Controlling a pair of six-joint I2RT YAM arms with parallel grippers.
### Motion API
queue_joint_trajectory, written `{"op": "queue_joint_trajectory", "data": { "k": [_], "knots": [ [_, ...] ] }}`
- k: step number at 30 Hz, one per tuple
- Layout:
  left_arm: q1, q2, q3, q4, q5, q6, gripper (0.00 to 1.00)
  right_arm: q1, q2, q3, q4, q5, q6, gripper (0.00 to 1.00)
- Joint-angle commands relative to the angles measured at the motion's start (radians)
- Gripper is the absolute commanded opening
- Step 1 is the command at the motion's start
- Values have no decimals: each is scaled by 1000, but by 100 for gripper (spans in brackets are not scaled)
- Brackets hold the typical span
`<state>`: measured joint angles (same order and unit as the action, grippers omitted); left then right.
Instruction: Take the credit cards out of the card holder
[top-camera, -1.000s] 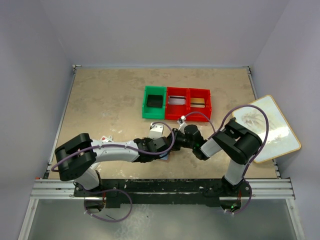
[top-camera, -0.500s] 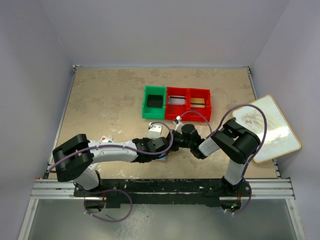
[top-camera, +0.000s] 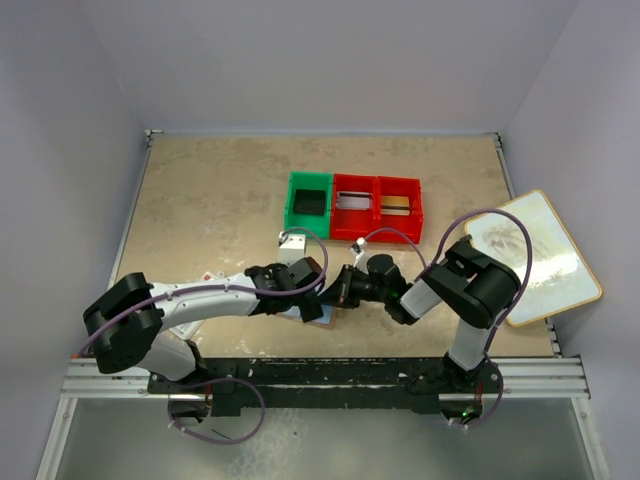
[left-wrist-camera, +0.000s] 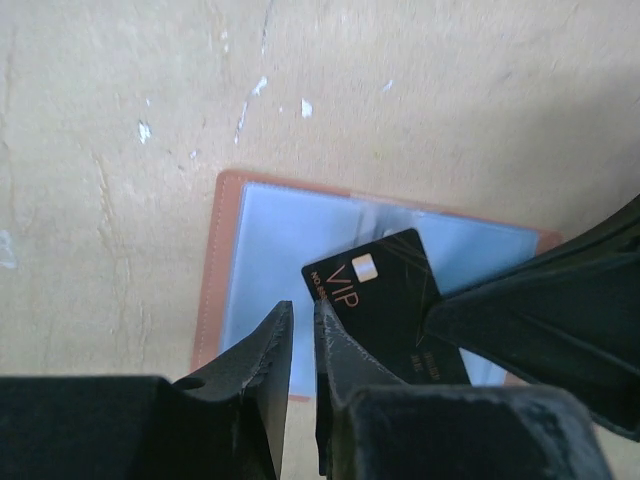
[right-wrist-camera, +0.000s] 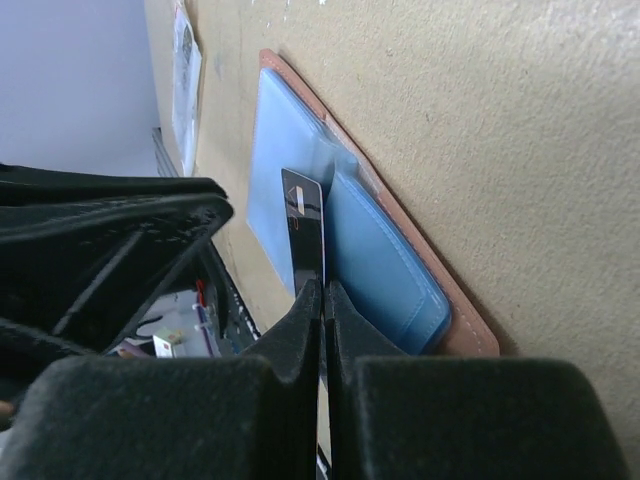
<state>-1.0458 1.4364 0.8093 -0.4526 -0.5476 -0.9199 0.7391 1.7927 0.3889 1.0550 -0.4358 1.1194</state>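
From above: left gripper (top-camera: 310, 298) and right gripper (top-camera: 339, 292) tip to tip near the front middle of the desk (top-camera: 200, 200). Just under them, a small bit of the card holder (top-camera: 322, 319). Farther back, a green box (top-camera: 308, 203) beside two red boxes (top-camera: 378, 207).

From the left wrist: card holder (left-wrist-camera: 260, 250) open and flat on the desk, blue inside with a brown rim. On the blue, a black card (left-wrist-camera: 380, 295) marked "VIP", lying slanted. Left gripper (left-wrist-camera: 300, 325) just beside the card's corner, fingers close together, thin gap, nothing in it.

From the right wrist: right gripper (right-wrist-camera: 323, 292) pinched tight on the thin edge of the black card (right-wrist-camera: 303, 225). Card up over the middle of the card holder (right-wrist-camera: 390, 270). Cannot tell if the card's end sits in a pocket.
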Motion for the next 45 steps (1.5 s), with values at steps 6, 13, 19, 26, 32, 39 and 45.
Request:
{"op": "queue_joint_trajectory", "data": {
  "k": [6, 13, 19, 26, 32, 39, 45],
  "knots": [
    [4, 40, -80, 119, 144, 7, 8, 5, -4, -22, 60, 52, 51, 3],
    [4, 65, -104, 135, 159, -11, 6, 6, 7, 4, 77, 18, 39, 13],
    [5, 77, -109, 142, 156, -19, 5, 6, 19, 19, 112, -19, 33, 17],
    [4, 62, -99, 123, 129, -23, 4, 7, 6, 9, 131, -29, 18, 0],
    [12, -92, -97, 65, -15, -53, 10, -3, -179, -38, 28, 41, -36, 0],
    [109, -243, -69, -20, -34, 9, 20, -3, -482, 61, -402, 291, -308, 0],
    [232, -346, 10, -97, 3, 123, 50, -3, -728, 56, -419, 594, -558, 0]
  ]
}}
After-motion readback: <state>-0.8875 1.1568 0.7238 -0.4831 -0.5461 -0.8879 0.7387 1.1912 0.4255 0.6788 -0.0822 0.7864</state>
